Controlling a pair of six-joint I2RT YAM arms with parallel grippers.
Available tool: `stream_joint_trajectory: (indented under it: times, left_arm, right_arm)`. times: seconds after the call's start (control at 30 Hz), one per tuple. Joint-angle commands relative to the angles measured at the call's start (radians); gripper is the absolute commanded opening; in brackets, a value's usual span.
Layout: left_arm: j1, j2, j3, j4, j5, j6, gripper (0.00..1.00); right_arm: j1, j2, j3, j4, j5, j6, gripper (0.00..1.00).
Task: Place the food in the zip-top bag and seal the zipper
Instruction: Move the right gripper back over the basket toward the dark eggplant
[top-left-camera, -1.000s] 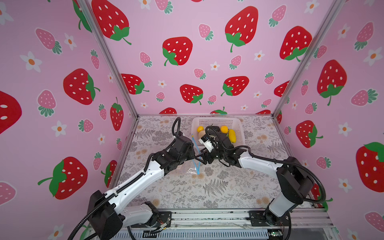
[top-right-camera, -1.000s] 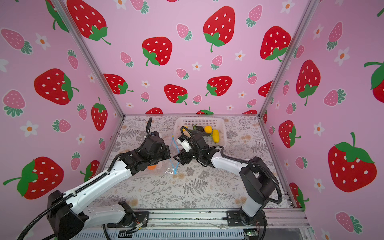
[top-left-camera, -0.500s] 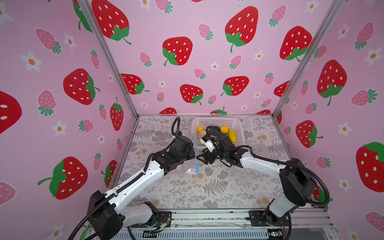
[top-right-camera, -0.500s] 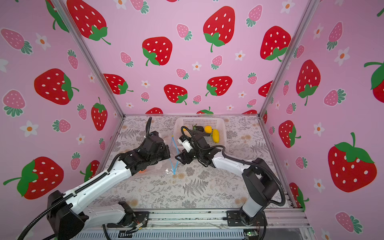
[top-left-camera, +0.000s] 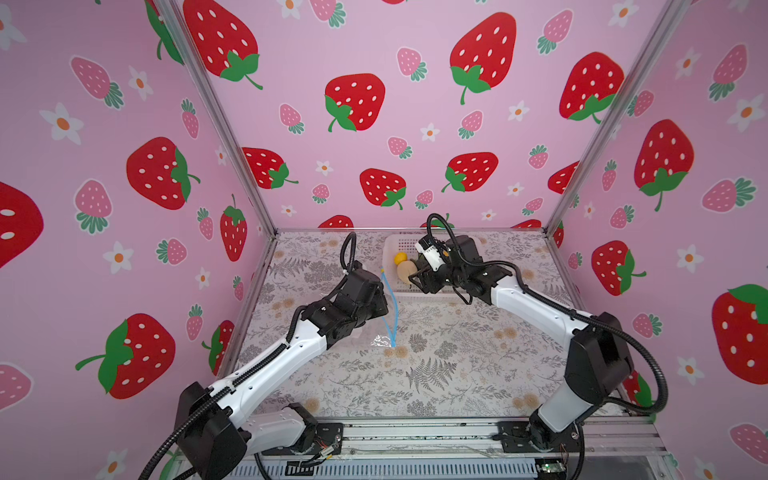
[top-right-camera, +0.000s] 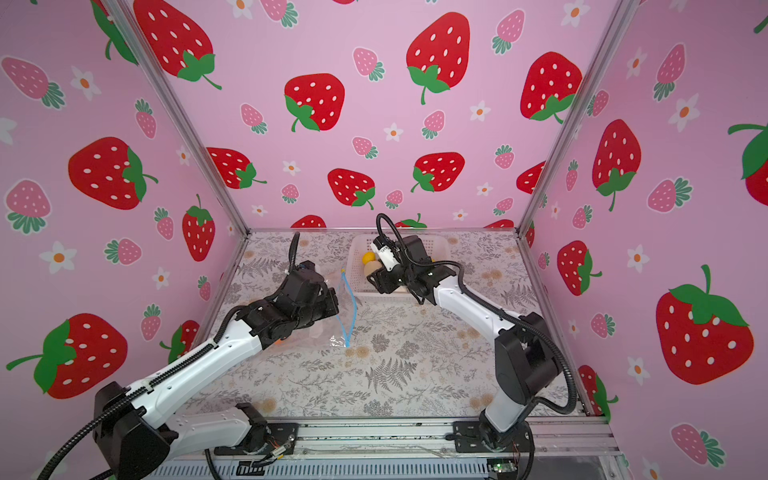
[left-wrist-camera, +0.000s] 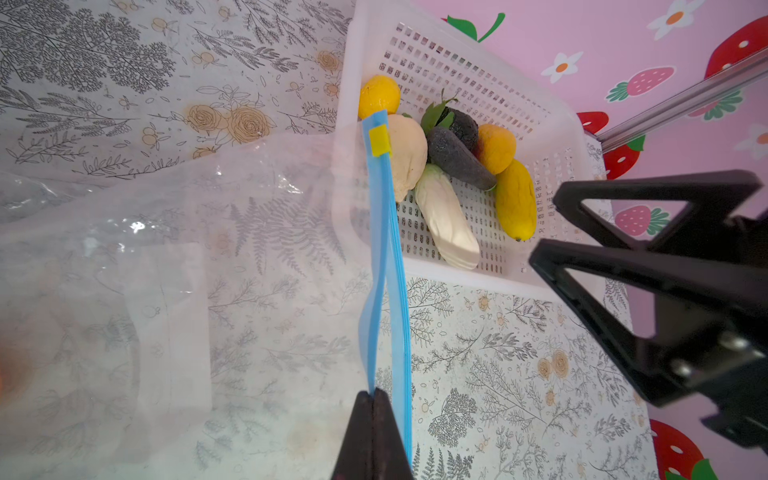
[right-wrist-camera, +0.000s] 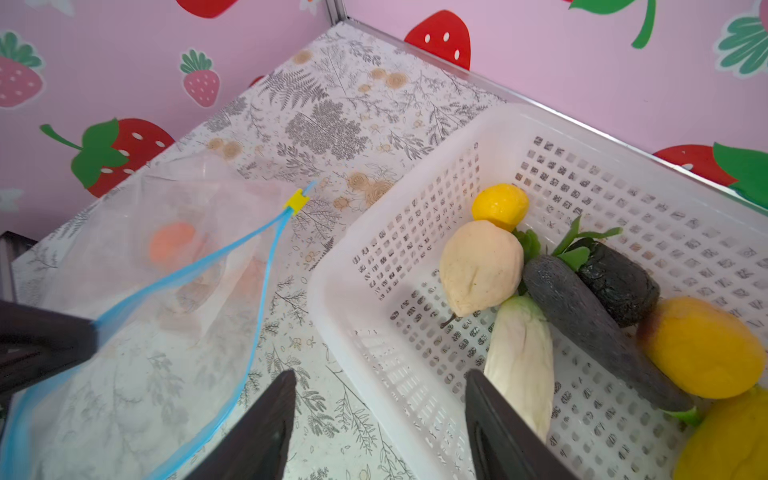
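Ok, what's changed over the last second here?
The right tool has pulled back from the mouth of the clear crinkly zip-top bag to above the white perforated plastic basket, open and empty. No grip visibly changed. The left tool stays shut on the light-blue zipper strip; the round orange toy fruit stays in the bag, the other toy fruits and vegetables in the basket.

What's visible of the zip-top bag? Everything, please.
The zip-top bag is clear, crinkly plastic, lying on the floral table beside the white basket. Its light-blue zipper is parted, mouth open, yellow tab at the basket-side end. The left end effector is shut on one zipper strip, holding it up. One orange piece shows inside.
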Motion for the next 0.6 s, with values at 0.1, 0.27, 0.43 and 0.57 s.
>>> stream_joint_trajectory:
  times: [0.1, 0.27, 0.43, 0.57]
  left_arm:
    - [0.006, 0.007, 0.021, 0.042, 0.022, 0.012, 0.0]
    - [0.007, 0.012, 0.023, 0.046, 0.027, 0.015, 0.0]
    - [0.008, 0.02, 0.028, 0.05, 0.03, 0.018, 0.0]
    - [0.01, 0.023, 0.03, 0.048, 0.034, 0.019, 0.0]
  right_arm:
    - [-0.031, 0.127, 0.144, -0.185, 0.163, -0.091, 0.64]
    - [-0.046, 0.225, 0.238, -0.266, 0.232, -0.103, 0.63]
    - [-0.054, 0.325, 0.307, -0.327, 0.275, -0.088, 0.61]
    - [-0.061, 0.387, 0.37, -0.365, 0.314, -0.104, 0.59]
